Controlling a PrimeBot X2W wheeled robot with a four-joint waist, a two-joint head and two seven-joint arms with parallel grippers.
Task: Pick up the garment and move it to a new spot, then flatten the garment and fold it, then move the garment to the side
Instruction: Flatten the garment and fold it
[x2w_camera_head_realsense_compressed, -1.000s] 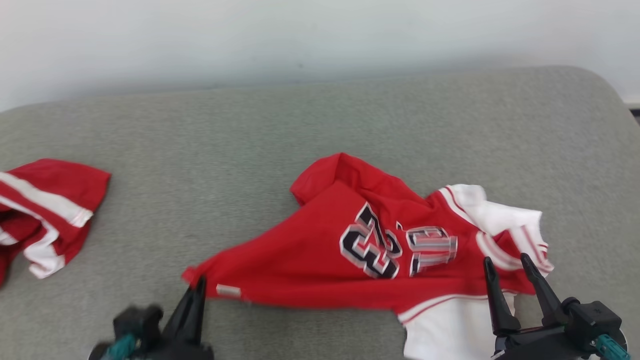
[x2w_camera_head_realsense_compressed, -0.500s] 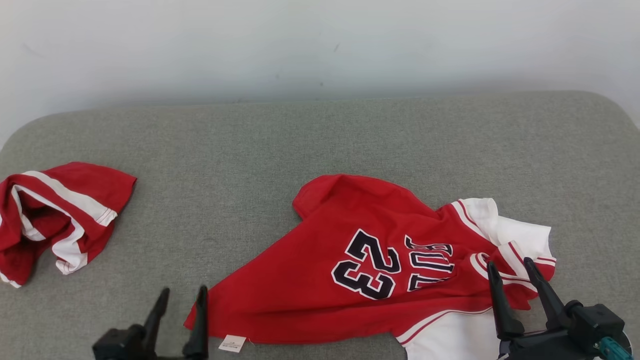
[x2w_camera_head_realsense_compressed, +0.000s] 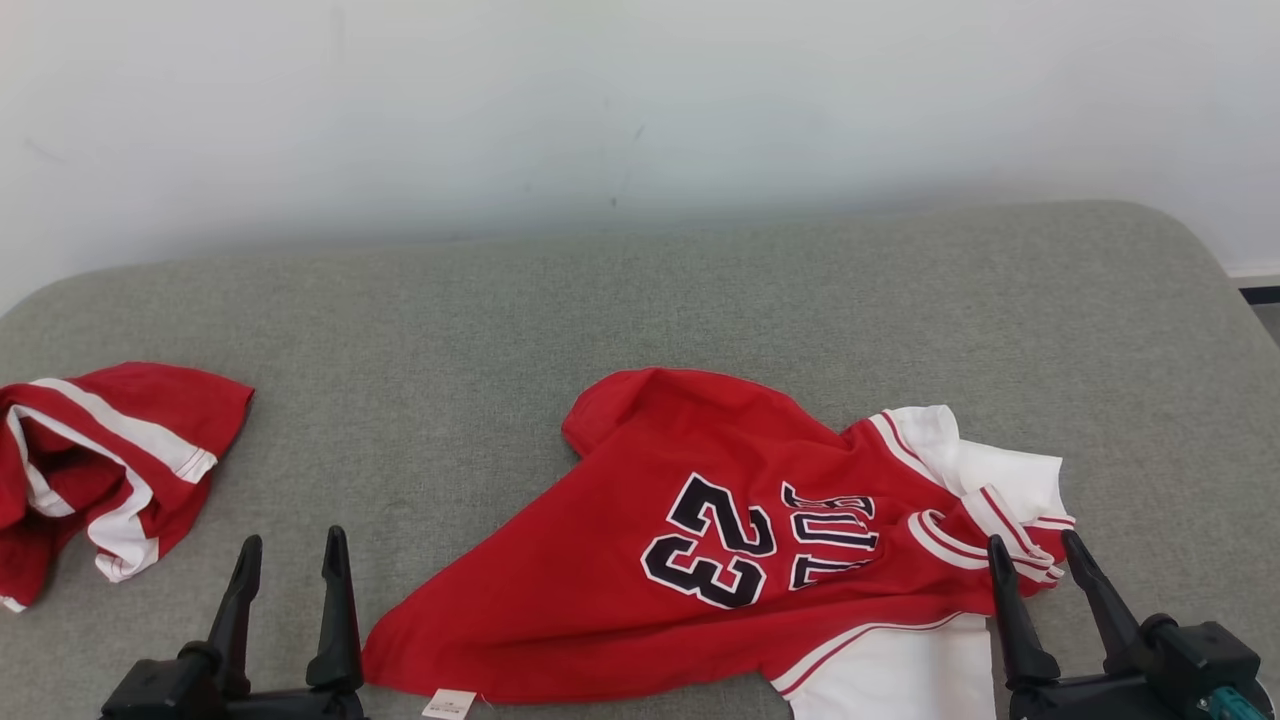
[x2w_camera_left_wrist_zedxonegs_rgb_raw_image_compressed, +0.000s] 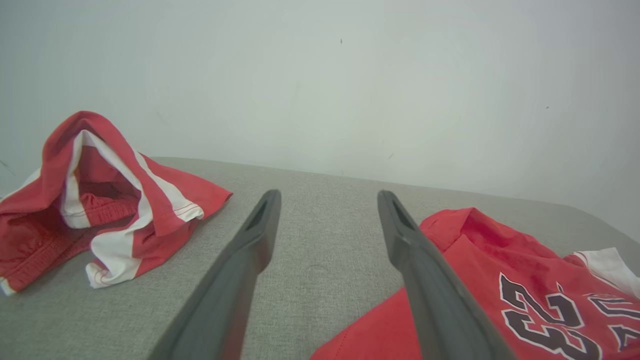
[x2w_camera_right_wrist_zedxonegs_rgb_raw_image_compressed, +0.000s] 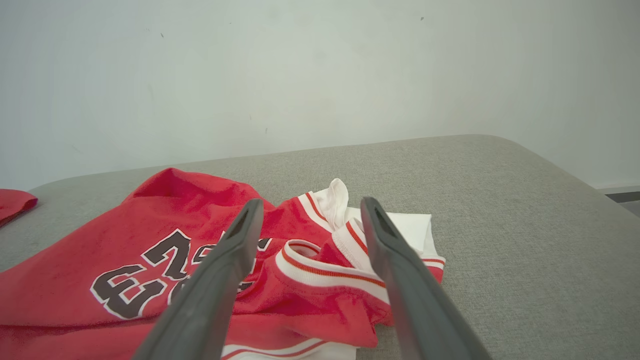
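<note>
The garment (x2w_camera_head_realsense_compressed: 720, 540), a red and white jersey with the number 23, lies crumpled on the grey cushion, also seen in the left wrist view (x2w_camera_left_wrist_zedxonegs_rgb_raw_image_compressed: 500, 295) and the right wrist view (x2w_camera_right_wrist_zedxonegs_rgb_raw_image_compressed: 165, 255). My left gripper (x2w_camera_head_realsense_compressed: 292, 555) stands open just left of the jersey's lower left corner, nothing between its fingers (x2w_camera_left_wrist_zedxonegs_rgb_raw_image_compressed: 250, 250). My right gripper (x2w_camera_head_realsense_compressed: 1035, 555) stands open at the jersey's collar and white sleeve end, its fingers (x2w_camera_right_wrist_zedxonegs_rgb_raw_image_compressed: 395, 275) above the striped trim without gripping it.
A second red and white garment (x2w_camera_head_realsense_compressed: 100, 460) lies bunched at the cushion's left edge, also seen from the left wrist (x2w_camera_left_wrist_zedxonegs_rgb_raw_image_compressed: 95, 200). The grey cushion (x2w_camera_head_realsense_compressed: 640, 310) runs back to a white wall. Its rounded right edge (x2w_camera_head_realsense_compressed: 1235, 290) drops off.
My left gripper has opened and let go of the jersey's lower left corner, which now lies on the cushion. The camera has tilted, shifting the whole picture. The right gripper stays open.
</note>
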